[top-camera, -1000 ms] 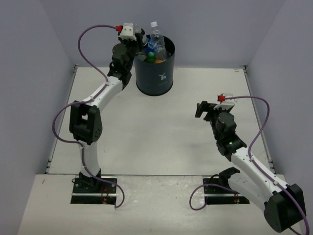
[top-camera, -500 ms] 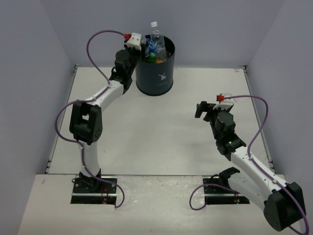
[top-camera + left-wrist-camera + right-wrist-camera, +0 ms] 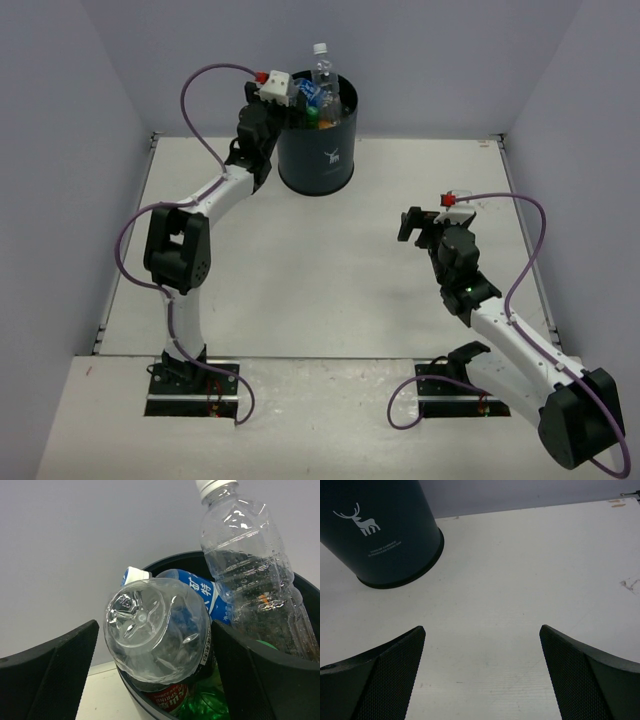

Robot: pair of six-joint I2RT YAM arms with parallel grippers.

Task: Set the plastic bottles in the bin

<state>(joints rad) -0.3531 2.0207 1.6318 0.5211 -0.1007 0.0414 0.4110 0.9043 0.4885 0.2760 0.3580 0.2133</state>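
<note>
Black left gripper [image 3: 154,624] has moved in to the bin's [image 3: 318,160] left rim and sprung apart, releasing a clear bottle [image 3: 150,645] that lies atop the pile inside. Well right of the bin, the right gripper [image 3: 482,627] stays spread and empty.

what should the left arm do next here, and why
Probably draw the left gripper up and back from the bin. Its jaws stand open around the clear red-labelled bottle, which lies on the other bottles in the bin, and the top view shows no bottle on the table.
</note>
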